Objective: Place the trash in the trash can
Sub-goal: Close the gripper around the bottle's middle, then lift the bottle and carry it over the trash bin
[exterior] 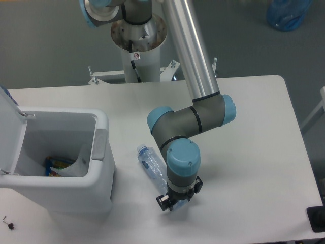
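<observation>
Gripper (174, 202): pointing down, jaws clamped on the bottle's lower end.
Bottle (152, 166): slanting up-left from the fingers, cap end free.
Trash can (100, 147): left of the gripper, lid open.

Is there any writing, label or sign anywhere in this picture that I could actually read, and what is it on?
No words or numbers can be read.
Sticker on the robot's base column: a small round red-ringed sign, too small to make out.
Label on the plastic bottle: blurred, nothing readable.
Colourful packet inside the trash can: print shows, but is too small to read.
</observation>
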Motion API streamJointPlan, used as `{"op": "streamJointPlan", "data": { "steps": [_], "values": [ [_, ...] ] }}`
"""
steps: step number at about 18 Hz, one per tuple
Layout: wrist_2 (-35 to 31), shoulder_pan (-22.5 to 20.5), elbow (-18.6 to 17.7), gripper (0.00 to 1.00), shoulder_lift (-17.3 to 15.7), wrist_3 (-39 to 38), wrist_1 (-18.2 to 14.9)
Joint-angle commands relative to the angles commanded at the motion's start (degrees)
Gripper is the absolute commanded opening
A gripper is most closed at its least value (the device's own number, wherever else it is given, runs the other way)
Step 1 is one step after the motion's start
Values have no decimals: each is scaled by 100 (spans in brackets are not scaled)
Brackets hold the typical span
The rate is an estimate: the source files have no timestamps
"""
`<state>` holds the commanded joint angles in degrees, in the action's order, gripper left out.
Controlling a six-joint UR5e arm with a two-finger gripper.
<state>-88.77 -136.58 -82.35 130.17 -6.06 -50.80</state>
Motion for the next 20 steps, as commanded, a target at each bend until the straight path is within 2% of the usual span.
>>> {"op": "streamJointPlan", "data": {
  "steps": [11,13,20],
  "values": [
    [-61,9,0,62,-35,35,-9],
    [-53,9,0,60,-96,52,0],
    [-53,9,9,60,-237,88,-9]
  ]
}}
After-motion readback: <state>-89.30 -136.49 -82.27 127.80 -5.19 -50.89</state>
